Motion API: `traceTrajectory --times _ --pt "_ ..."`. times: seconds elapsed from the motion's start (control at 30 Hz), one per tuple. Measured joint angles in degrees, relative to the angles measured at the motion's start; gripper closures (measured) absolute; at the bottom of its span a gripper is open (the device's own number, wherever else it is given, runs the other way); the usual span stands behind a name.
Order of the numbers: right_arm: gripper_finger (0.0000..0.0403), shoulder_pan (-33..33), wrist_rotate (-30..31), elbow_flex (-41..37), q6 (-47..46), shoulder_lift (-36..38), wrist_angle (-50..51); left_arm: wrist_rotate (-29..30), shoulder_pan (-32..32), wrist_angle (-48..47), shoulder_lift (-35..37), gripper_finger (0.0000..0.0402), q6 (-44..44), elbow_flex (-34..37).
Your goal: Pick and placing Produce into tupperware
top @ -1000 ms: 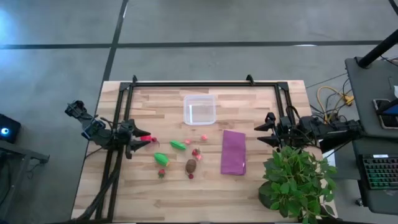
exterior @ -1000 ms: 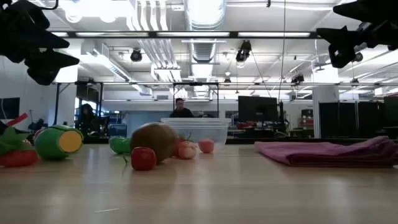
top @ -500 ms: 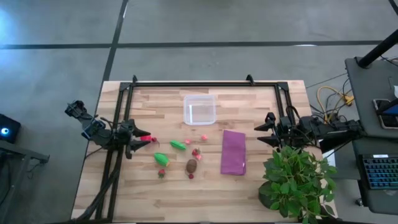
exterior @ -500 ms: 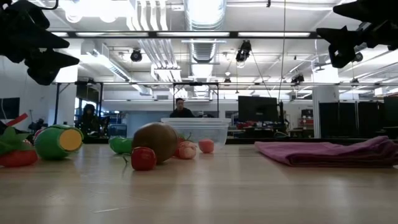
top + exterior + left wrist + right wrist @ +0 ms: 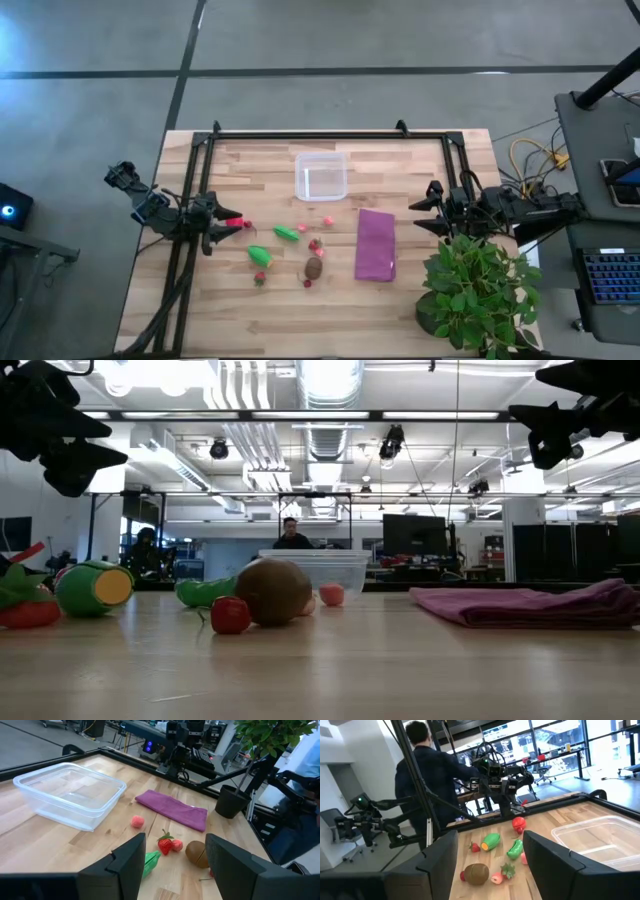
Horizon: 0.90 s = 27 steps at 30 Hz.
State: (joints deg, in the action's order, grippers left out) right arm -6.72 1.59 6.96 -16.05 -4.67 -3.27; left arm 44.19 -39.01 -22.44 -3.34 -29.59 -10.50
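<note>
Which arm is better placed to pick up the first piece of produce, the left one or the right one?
Probably the left. The left gripper hangs open at the table's left edge, close to the red and green toy produce. The right gripper waits open at the right edge, with the purple cloth between it and the produce.

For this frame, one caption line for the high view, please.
Both grippers, left gripper and right gripper, wait open at table edges; produce scattered beside empty tupperware.
</note>
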Motion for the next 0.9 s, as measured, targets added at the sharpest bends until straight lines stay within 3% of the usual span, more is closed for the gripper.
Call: traceTrajectory --times 0.17,0.43,0.77,0.9 --pt "0.0186 0.02 3.4 0.04 4.06 -0.28 -0.99 0.0 0.01 0.0 0.0 0.021 0.0 0.0" --pt "0.0186 0.02 3.52 0.02 3.96 -0.31 -0.44 0.01 0.01 -0.01 0.0 0.021 -0.01 0.0" --pt "0.0186 0.02 3.54 0.02 -10.4 -0.31 -0.46 -0.01 0.01 0.0 0.0 0.021 -0.01 0.0" --pt "0.0186 0.0 8.02 0.02 -16.03 -0.31 -0.99 0.0 0.01 0.0 0.0 0.021 0.0 -0.01"
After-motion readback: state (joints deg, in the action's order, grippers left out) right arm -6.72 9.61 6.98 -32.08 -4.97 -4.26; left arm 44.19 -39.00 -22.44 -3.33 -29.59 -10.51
